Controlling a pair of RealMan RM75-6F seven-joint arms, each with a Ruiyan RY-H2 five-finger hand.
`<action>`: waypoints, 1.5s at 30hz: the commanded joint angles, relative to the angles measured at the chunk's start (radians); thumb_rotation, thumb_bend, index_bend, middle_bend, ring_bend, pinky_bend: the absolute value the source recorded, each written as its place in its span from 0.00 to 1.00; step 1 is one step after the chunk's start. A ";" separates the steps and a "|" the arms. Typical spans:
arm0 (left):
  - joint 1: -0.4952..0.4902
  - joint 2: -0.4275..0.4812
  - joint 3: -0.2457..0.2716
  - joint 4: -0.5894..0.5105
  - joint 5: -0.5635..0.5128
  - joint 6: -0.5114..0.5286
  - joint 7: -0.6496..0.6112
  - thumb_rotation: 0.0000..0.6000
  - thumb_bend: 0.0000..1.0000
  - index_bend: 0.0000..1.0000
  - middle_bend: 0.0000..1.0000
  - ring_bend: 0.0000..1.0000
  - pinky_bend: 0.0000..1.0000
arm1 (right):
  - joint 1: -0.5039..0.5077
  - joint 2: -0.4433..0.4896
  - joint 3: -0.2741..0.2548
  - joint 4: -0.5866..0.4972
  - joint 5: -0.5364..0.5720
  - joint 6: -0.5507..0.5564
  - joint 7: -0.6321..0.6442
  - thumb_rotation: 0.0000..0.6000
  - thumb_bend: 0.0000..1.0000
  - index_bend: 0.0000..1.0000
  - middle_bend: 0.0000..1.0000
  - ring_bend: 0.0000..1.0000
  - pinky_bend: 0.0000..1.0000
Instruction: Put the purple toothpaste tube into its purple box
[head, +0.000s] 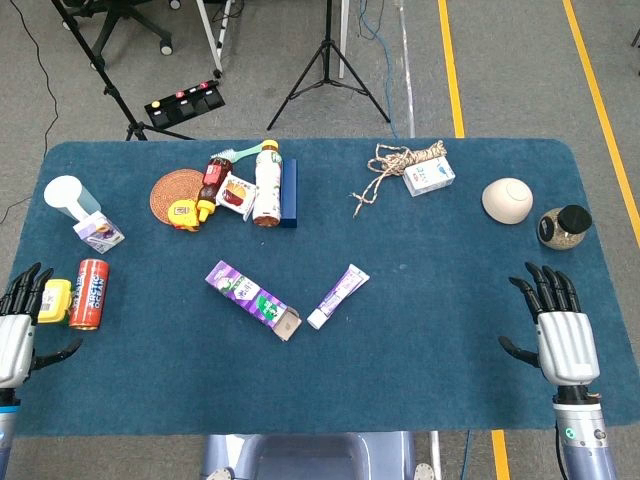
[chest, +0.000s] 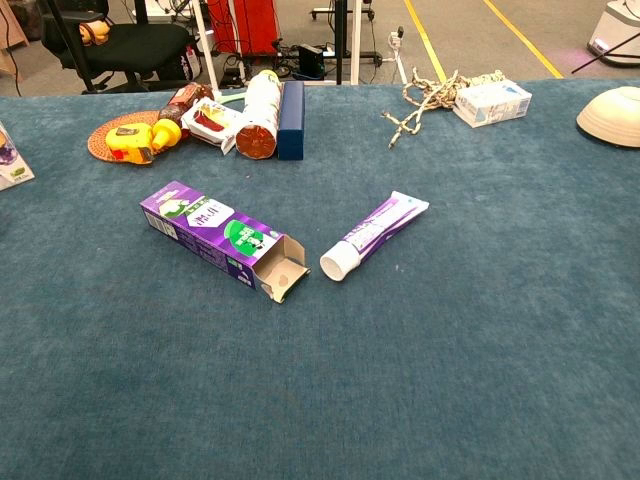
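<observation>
Left hand: fingers spread, holding nothing, at the table's near-left edge.
Right hand: fingers spread, empty, at the near-right edge.
Tube: purple-and-white plastic toothpaste tube, lying flat between the hands, well apart from both.
Tube axis: diagonal; white cap toward the robot and its left, crimped end away toward its right.
Box: purple cardboard toothpaste box, flat just beside the cap, open flap end nearest the tube.
Risk: the light box likely slides on the blue cloth if unsteadied during insertion.
Risk: the flaps may catch the cap and block entry.
</observation>
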 joint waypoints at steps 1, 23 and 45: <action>0.000 0.001 0.002 -0.002 0.003 0.000 0.001 1.00 0.09 0.00 0.00 0.00 0.16 | 0.001 0.000 -0.003 0.001 -0.003 -0.003 0.000 1.00 0.02 0.18 0.08 0.03 0.05; 0.014 0.040 0.029 -0.073 0.037 0.007 0.026 1.00 0.09 0.00 0.00 0.00 0.16 | 0.082 -0.025 -0.036 0.063 -0.124 -0.092 0.066 1.00 0.03 0.19 0.11 0.06 0.11; -0.002 0.046 0.029 -0.087 0.028 -0.027 0.047 1.00 0.09 0.00 0.00 0.00 0.16 | 0.513 -0.049 0.066 -0.027 0.021 -0.701 0.163 1.00 0.27 0.21 0.12 0.07 0.10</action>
